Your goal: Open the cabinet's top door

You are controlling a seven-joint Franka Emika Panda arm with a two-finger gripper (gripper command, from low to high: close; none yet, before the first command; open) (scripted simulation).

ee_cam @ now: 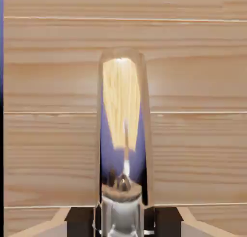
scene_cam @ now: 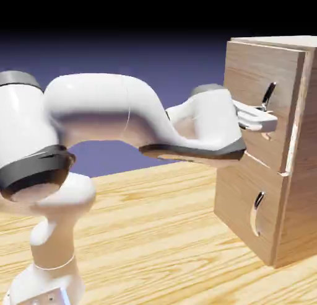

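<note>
At table's right edge, cabinet (scene_cam: 291, 192): tall light-wood box, grained.
Top door (scene_cam: 257, 80): squarish panel, upper half.
Handle (ee_cam: 123, 149): curved, mirror-bright silver bar.
Gripper (scene_cam: 267, 119): clenched on the handle.

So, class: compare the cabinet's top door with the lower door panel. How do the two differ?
The top door is the larger, squarish panel; the lower door is shorter. The top door's handle has the gripper shut on it; the lower door's handle is untouched. The top door stands slightly ajar; the lower door sits flush. Both are light wood with curved silver handles.
</note>
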